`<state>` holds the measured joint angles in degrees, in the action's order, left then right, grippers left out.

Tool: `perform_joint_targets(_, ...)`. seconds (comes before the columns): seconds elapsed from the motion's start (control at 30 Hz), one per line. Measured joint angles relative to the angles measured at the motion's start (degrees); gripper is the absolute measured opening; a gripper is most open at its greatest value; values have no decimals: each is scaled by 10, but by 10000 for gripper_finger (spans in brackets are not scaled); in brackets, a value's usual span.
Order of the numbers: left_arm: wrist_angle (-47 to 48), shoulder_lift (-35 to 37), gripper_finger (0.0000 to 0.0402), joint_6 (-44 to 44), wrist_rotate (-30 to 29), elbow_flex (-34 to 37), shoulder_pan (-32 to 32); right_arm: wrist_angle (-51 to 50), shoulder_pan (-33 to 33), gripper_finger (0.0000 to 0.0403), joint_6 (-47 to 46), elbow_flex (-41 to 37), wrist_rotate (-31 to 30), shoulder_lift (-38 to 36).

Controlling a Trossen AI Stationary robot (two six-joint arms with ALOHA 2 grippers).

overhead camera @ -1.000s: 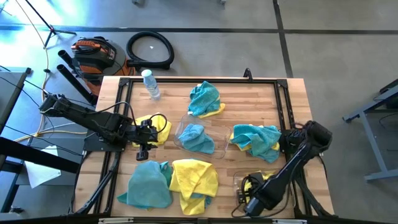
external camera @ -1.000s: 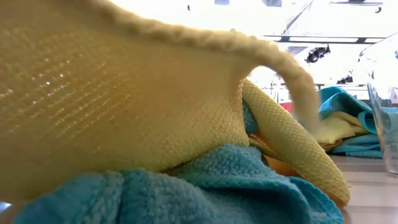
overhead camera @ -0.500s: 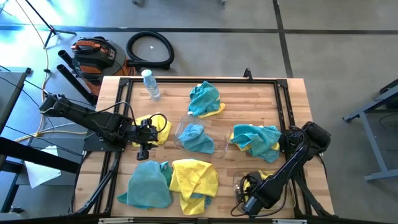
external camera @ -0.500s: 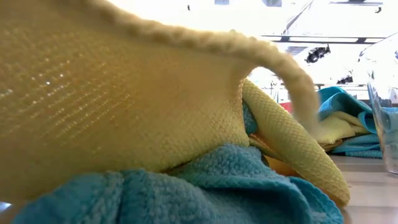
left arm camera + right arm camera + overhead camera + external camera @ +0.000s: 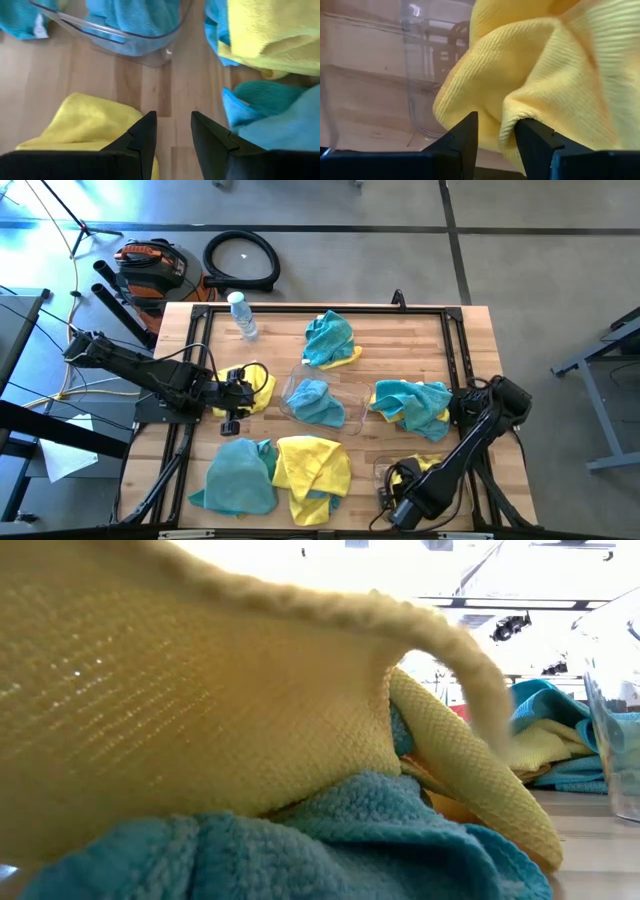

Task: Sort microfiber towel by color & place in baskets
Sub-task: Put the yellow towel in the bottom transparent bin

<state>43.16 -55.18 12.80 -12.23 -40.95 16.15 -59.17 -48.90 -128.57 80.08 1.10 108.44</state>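
Towels still scattered on the table [image 5: 470, 330]; only the right gripper low among them.

We note loose teal and yellow towel heaps [image 5: 270, 472] at the near edge. One clear basket [image 5: 352, 402] mid-table holds a teal towel [image 5: 312, 402]; the second basket [image 5: 378, 472] at the near right holds a yellow towel [image 5: 545, 65]. Right gripper [image 5: 495, 131] sits inside it, fingers parted, yellow fold between them but not pinched. Left gripper [image 5: 172, 131] hovers over bare wood, fingers slightly apart, empty, beside another yellow towel [image 5: 85, 122].
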Motion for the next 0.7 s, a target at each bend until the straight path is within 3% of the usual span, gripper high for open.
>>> perform_joint_targets(0.33, -2, 0, 110, 6, -21, 0, 0, -201, -9, 112, 13, 135, -40, -1)
perform_joint_targets(0.5, -2, 0, 110, 23, -21, 0, 0, -190, -19, 112, 11, 150, -39, -2)
perform_joint_targets(0.7, -2, 0, 110, 35, -21, 0, 0, -176, -25, 112, -4, 114, -36, -1)
